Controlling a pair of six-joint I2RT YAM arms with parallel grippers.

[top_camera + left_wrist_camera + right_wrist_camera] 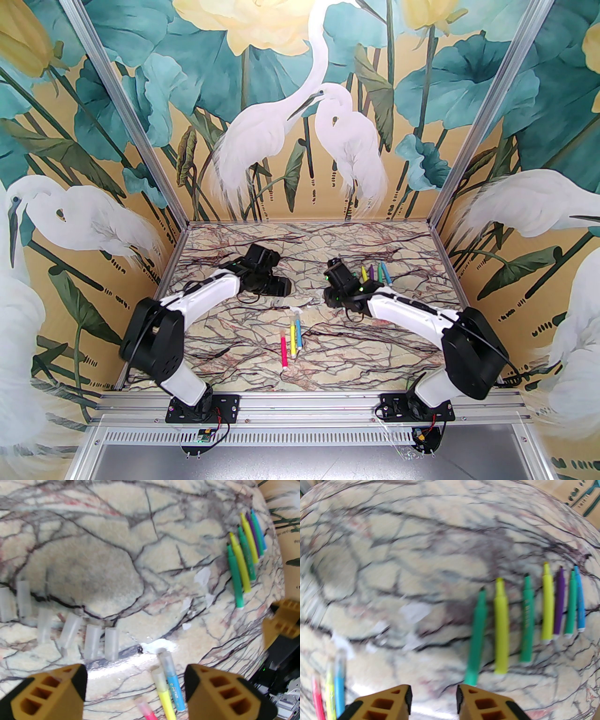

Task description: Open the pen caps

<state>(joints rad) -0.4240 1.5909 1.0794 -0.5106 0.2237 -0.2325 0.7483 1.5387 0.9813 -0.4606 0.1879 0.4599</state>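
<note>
Several loose clear pen caps [70, 630] lie in a row on the marble table, just ahead and left of my left gripper [136, 686]. That gripper is open, with nothing between its yellow fingers [54, 691]. Three pens lie close below it, blue [174, 688], yellow [165, 694] and pink [146, 710], each with a clear cap [166, 660] still on. My right gripper [433, 698] is open and empty, hovering near the foot of a row of uncapped pens [501, 625]. From above, the capped pens [293, 340] lie mid-table between both grippers.
The uncapped pens [375, 274] lie at the table's right rear beside the right wrist [342, 281]. The left wrist [262, 276] sits left of centre. Painted walls close the table [234, 337] on three sides. White scuffs [202, 576] mark the surface.
</note>
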